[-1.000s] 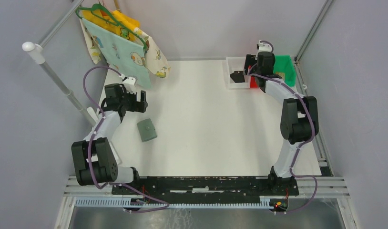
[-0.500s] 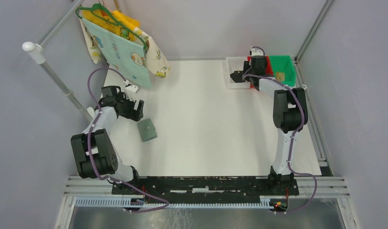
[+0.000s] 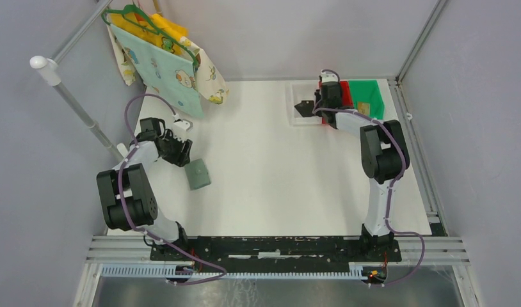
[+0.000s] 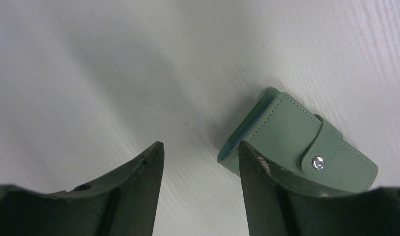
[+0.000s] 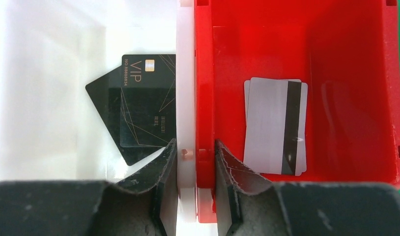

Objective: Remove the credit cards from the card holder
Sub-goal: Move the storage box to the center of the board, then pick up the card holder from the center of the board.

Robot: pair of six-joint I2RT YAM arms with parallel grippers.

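Hazards noted at both pincers.
Right pincer point(image 5: 195, 145) clenched across bin walls point(image 5: 203, 98) where white tray point(image 5: 41, 98) and red bin point(image 5: 335, 49) meet; a tug may tip both, spilling black cards point(image 5: 144, 108) left of it, silver cards point(image 5: 274, 125) right. Left pincer point(image 4: 199, 147) released; card holder point(image 4: 291, 142) lies flat just outside its jaws, rightward, snap point(image 4: 317, 163) shut: closing now likely shoves it, grasping nothing.

Light: bright, even overhead light is washing the table point(image 3: 271, 173) | Glare: white bin point(image 5: 45, 98) left of the right gripper point(image 5: 195, 147) is overexposing | Shadows: soft grey ones are spreading ahead of the left gripper point(image 4: 199, 147) | Focus: finger bases are blurring
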